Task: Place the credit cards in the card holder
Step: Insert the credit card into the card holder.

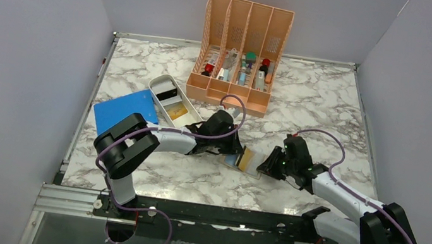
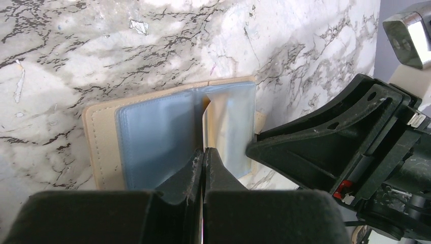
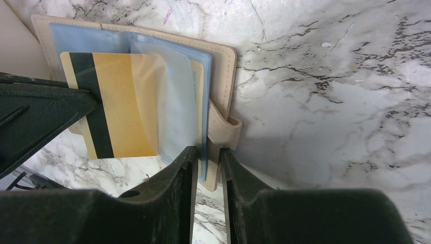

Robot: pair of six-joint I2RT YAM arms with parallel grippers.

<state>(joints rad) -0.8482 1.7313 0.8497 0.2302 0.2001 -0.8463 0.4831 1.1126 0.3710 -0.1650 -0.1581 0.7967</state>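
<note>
The tan card holder (image 1: pixel 247 160) lies open on the marble between my two grippers. My left gripper (image 2: pixel 204 152) is shut on a gold-yellow credit card (image 3: pixel 122 107) with a black stripe. The card's far end lies under a lifted clear sleeve (image 3: pixel 173 96), and in the left wrist view it shows only as a thin edge. The holder's left sleeve is pale blue. My right gripper (image 3: pixel 208 152) is slightly open around the holder's edge beside the snap strap (image 3: pixel 226 129). From the top, the left gripper (image 1: pixel 232 152) is left of the holder and the right gripper (image 1: pixel 267 164) is right of it.
An orange slotted rack (image 1: pixel 240 45) with small items stands at the back. A white oblong tray (image 1: pixel 171 84) holding a black item and a yellowish card sits left of it. A large blue sheet (image 1: pixel 125 112) lies by the left arm.
</note>
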